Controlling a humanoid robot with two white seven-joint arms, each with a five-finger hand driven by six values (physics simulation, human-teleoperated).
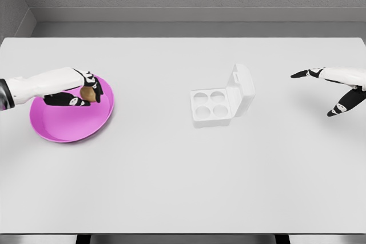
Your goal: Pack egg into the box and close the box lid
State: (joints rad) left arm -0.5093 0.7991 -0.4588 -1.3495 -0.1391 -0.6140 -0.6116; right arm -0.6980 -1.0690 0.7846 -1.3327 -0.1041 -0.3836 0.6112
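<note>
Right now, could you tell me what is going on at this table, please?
The robot's left hand is closed around a brown egg over the pink plate on the left of the table. The white egg box sits in the middle with its lid up and all four cups empty. The right hand hovers open at the right, holding nothing.
</note>
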